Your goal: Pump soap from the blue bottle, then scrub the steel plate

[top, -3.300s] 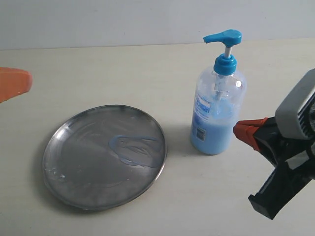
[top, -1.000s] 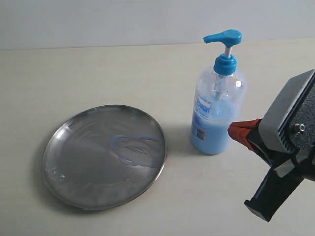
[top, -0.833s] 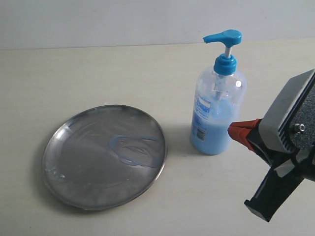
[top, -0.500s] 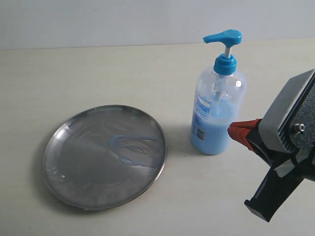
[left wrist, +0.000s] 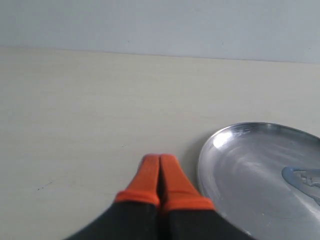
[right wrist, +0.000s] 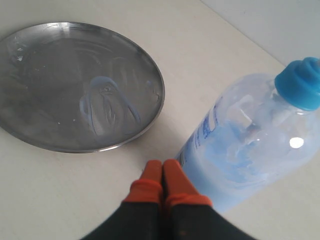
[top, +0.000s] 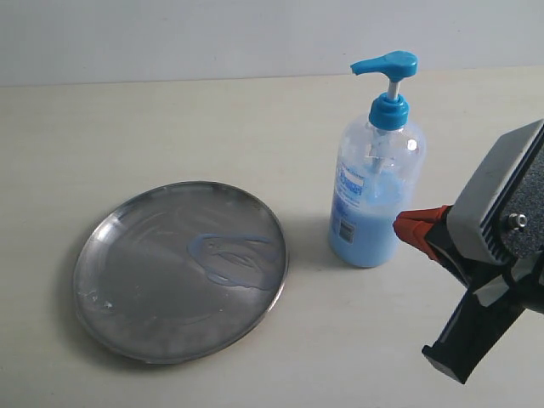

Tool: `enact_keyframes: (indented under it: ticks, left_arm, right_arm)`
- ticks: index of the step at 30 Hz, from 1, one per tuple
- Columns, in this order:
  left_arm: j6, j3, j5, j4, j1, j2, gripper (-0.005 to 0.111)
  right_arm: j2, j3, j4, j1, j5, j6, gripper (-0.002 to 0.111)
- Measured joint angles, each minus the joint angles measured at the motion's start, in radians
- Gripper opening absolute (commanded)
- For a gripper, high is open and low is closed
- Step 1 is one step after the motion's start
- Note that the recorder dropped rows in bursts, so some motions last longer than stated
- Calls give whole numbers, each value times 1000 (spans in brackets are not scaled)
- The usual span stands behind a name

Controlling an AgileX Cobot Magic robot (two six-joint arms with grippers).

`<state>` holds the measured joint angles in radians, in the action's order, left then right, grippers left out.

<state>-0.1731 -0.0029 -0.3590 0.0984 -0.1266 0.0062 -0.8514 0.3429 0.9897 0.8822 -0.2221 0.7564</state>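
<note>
1. Blue bottle (top: 376, 191): clear, lower half light blue liquid; upright, just right of steel plate (top: 127, 280). Long axis vertical; pump spout (top: 384, 64) points left.
2. Soap (top: 234, 259): smeared ring on the plate's bottle side.
3. Right gripper (top: 401, 224): tips pressed together, empty, raised beside the bottle.
4. Left gripper (left wrist: 160, 162): tips together, empty, near the plate rim.
</note>
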Motion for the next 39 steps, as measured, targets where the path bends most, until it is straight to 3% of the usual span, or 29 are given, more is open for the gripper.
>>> enact_keyframes:
  ticks: [32,36,39]
  left_arm:
    - [0,0,-6,0,0,0,0]
    - [0,0,-6,0,0,0,0]
    - [0,0,-6,0,0,0,0]
  right_arm:
    - [0,0,0,0,23,2,0]
    - [24,0,-67,0,34,-23,0]
    - [69,0,-240,0,34,-170,0]
